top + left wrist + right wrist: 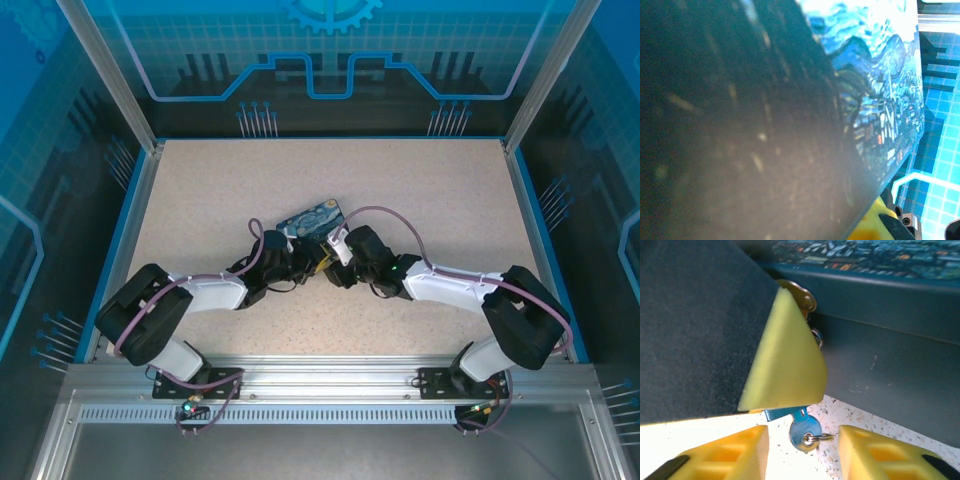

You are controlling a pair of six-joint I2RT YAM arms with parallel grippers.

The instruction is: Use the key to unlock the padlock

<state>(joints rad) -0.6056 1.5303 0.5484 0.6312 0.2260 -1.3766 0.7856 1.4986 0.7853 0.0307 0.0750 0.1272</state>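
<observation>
- Overhead, in the top external view, both arms reach toward the middle of the speckled tabletop point(440, 190). The left tool point(296, 256) and the right tool point(334, 252) meet almost tip to tip.
- The box point(310, 218) lies just beyond the two tools, against the left tool's tip. Its printed lid is up and it is turned at a slant.
- From the left wrist, the box point(880, 100) sits straight ahead of the tool and very close to the lens, with its starry print at the upper right.
- A dark blurred surface covers the left of this view. I cannot tell whether it is the box's black side or a finger pad.
- One yellow fingertip point(871, 226) shows at the bottom, under the box's edge. The left tool is clenched on the padlock.
- From the right wrist, the right tool point(804, 436) is released. Its two yellow fingers are partly open, low over the tabletop point(860, 412), and grasp nothing.
- The key, silvery and on a small ring, lies between those fingers and touches neither.
- Ahead of the right tool, the box point(890, 350) turns its black side toward it, with the printed lid along the top.
- A yellow-tipped finger point(785, 355) of the left tool, with a dark pad, grips the small padlock in front of that side.
- The box's hasp, of brownish metal, peeks out just behind that finger's tip, against the box's side. The key's head is between the right tool's fingers.
</observation>
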